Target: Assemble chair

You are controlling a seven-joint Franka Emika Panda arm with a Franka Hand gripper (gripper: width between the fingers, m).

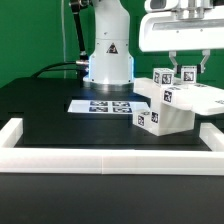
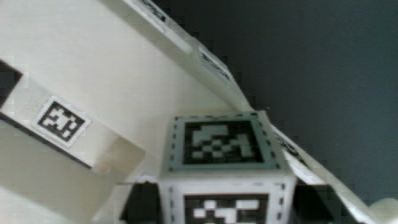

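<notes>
White arm (image 1: 108, 45), black triangle marking

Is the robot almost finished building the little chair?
Yes, almost. Several white chair pieces already sit joined in one clump on the black table. The gripper is shut on a small tagged cube at the clump's top. No loose parts show, so little joining remains.

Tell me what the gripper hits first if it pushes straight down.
The gripper is shut on a tagged chair part; below that lies the white chair panel, probably the first contact, though depth is unclear.
</notes>
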